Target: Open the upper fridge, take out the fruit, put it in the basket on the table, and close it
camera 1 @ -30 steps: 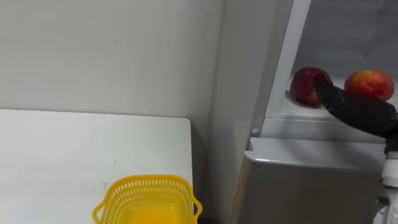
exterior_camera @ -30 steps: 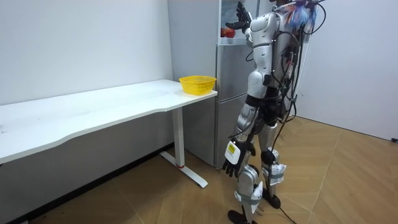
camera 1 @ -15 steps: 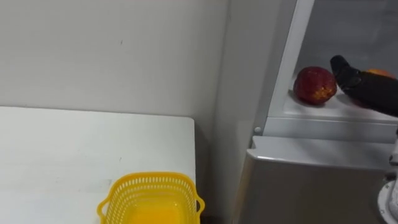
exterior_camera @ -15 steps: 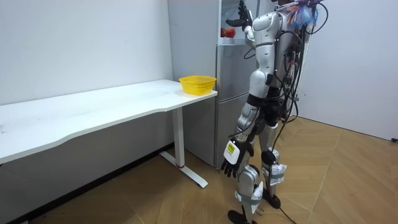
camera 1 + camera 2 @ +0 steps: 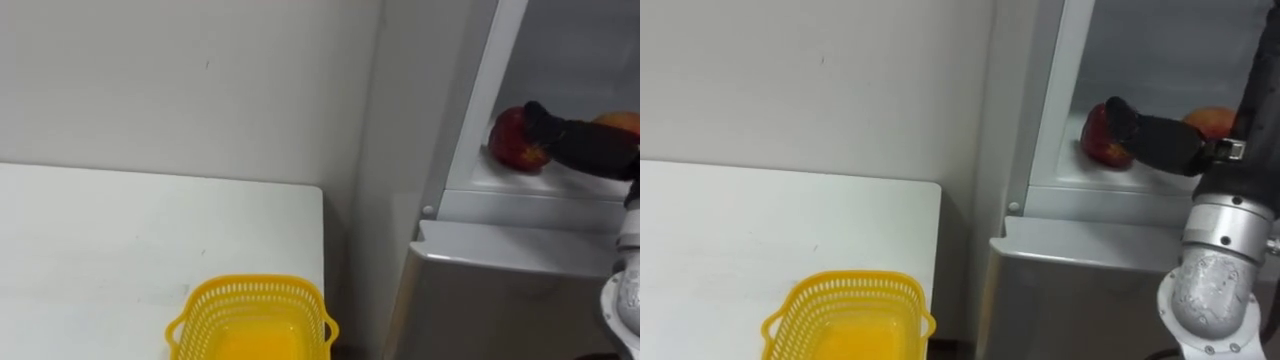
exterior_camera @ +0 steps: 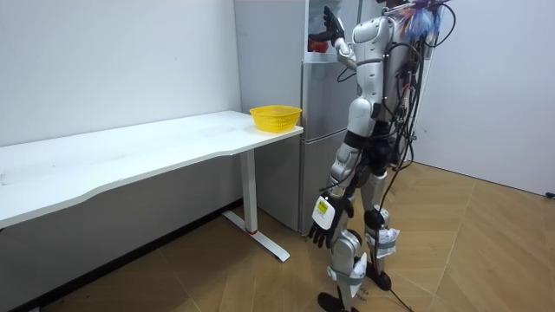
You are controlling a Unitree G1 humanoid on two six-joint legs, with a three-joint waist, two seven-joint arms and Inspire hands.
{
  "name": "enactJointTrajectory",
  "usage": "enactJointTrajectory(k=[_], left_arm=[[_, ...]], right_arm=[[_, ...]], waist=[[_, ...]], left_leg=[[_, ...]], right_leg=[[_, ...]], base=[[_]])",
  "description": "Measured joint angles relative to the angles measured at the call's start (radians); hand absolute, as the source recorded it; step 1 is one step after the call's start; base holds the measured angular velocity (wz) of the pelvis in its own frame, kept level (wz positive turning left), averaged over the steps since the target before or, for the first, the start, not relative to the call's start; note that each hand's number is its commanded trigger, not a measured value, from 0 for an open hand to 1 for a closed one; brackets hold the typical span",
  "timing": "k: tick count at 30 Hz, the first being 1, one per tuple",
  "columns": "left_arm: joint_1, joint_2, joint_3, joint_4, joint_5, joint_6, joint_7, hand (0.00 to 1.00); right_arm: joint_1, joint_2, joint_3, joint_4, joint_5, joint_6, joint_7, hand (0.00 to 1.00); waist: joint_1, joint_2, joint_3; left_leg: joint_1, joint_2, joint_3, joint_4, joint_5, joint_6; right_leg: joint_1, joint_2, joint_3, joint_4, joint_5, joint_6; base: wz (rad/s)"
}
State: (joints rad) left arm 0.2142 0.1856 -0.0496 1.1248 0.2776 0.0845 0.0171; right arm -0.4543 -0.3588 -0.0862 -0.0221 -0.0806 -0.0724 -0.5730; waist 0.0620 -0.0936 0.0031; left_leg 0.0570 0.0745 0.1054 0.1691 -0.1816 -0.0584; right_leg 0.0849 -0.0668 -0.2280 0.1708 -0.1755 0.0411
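The upper fridge compartment stands open at the right. On its white shelf (image 5: 520,182) lies a dark red fruit (image 5: 508,140), with an orange-red fruit (image 5: 624,122) further right, partly hidden behind my arm. My right hand (image 5: 568,142) reaches in from the right. Its straight fingers point up, and its thumb reaches across the right side of the red fruit (image 5: 1095,138) without closing round it. In the room view I stand facing the fridge with the right hand (image 6: 329,24) raised to the compartment and the left hand (image 6: 326,218) hanging loose by my thigh.
A yellow mesh basket (image 5: 255,320) stands near the right end of the white table (image 5: 120,240), just left of the fridge. The closed lower fridge door (image 5: 500,300) sits below the shelf. A bare wall runs behind the table.
My right hand has come back left from in front of the orange-red fruit onto the red one. The whole eye view has shifted a little.
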Motion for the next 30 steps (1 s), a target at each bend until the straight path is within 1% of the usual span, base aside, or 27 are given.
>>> enactJointTrajectory(k=[6,8,9,12,13,16,20,22,24,26,28,30], left_arm=[[0.001,0.001,0.0,-0.002,-0.001,0.004,0.0,0.0],[0.001,0.002,-0.001,-0.002,-0.003,0.004,0.0,0.0],[0.001,0.003,-0.001,-0.002,-0.003,0.004,-0.001,0.0],[0.001,0.004,-0.001,-0.005,-0.003,0.003,0.0,0.0],[0.002,0.005,-0.001,-0.005,-0.003,0.003,-0.001,0.0],[0.005,0.006,-0.002,-0.006,-0.003,0.003,-0.002,0.0],[0.008,0.007,-0.003,-0.007,-0.004,0.001,-0.005,0.0],[0.009,0.009,-0.003,-0.007,-0.004,0.001,-0.007,0.0],[0.01,0.011,-0.004,-0.007,-0.003,0.001,-0.007,0.0],[0.006,0.015,-0.004,-0.007,-0.002,0.001,-0.008,0.0],[0.0,0.023,-0.004,-0.008,-0.001,-0.001,-0.009,0.0],[-0.002,0.028,-0.004,-0.008,-0.001,-0.001,-0.009,0.0]], right_arm=[[0.0,-0.005,0.005,0.01,0.001,0.03,0.02,0.0],[0.0,-0.015,0.017,0.01,0.001,0.032,0.024,0.0],[0.0,-0.03,0.029,0.011,0.001,0.032,0.029,0.0],[-0.004,-0.07,0.056,0.014,-0.002,0.032,0.032,0.0],[-0.01,-0.077,0.066,0.016,-0.009,0.032,0.036,0.0],[-0.027,-0.077,0.069,0.019,-0.015,0.032,0.054,0.0],[-0.028,-0.077,0.071,0.019,-0.018,0.032,0.067,0.0],[-0.027,-0.078,0.079,0.019,-0.039,0.032,0.075,0.0],[-0.027,-0.079,0.089,0.019,-0.05,0.032,0.087,0.0],[-0.027,-0.088,0.096,0.019,-0.07,0.035,0.104,0.0],[-0.027,-0.114,0.104,0.019,-0.089,0.043,0.124,0.0],[-0.027,-0.123,0.104,0.019,-0.091,0.044,0.14,0.0]], waist=[[0.004,-0.005,-0.0036],[0.005,-0.006,-0.0043],[0.005,-0.007,-0.0045],[0.022,-0.012,-0.0028],[0.025,-0.014,-0.0016],[0.026,-0.022,0.0017],[0.028,-0.028,0.0035],[0.025,-0.031,0.0072],[0.023,-0.032,0.0074],[0.022,-0.034,0.0079],[0.024,-0.037,0.0057],[0.024,-0.042,0.0045]], left_leg=[[0.002,0.0,0.0,0.003,0.0,0.0],[0.003,0.0,-0.001,0.003,0.0,0.0],[0.002,0.0,-0.002,0.003,0.0,0.0],[0.002,0.0,-0.004,0.003,0.0,0.0],[0.002,0.0,-0.005,0.003,0.0,0.0],[0.0,0.0,-0.014,0.003,0.0,0.0],[0.0,-0.001,-0.014,0.002,0.0,0.0],[-0.003,-0.001,-0.015,0.001,0.0,0.0],[-0.01,0.0,-0.016,0.001,0.0,0.0],[-0.011,0.0,-0.015,0.001,0.0,0.0],[-0.01,0.0,-0.015,0.0,0.0,0.0],[-0.009,0.0,-0.015,0.001,0.0,0.0]], right_leg=[[0.002,0.0,0.0,0.001,0.0,0.0],[0.003,0.0,-0.001,0.002,0.0,0.0],[0.004,0.0,-0.003,0.002,0.0,0.0],[0.003,0.0,-0.004,0.002,0.0,0.0],[0.003,0.0,-0.004,0.002,0.0,0.0],[0.004,0.0,-0.009,0.002,0.0,0.0],[0.004,0.0,-0.01,0.002,0.0,0.0],[0.003,0.0,-0.012,0.001,0.0,0.0],[0.001,0.0,-0.013,0.001,0.0,0.0],[0.0,0.0,-0.014,0.001,0.0,0.0],[0.0,0.0,-0.016,0.001,0.0,0.0],[0.0,0.0,-0.017,0.001,0.0,0.0]], base=[[0.0],[0.0],[0.0],[0.0],[0.0],[0.06],[0.01],[0.0],[0.0],[0.0],[0.0],[0.0]])
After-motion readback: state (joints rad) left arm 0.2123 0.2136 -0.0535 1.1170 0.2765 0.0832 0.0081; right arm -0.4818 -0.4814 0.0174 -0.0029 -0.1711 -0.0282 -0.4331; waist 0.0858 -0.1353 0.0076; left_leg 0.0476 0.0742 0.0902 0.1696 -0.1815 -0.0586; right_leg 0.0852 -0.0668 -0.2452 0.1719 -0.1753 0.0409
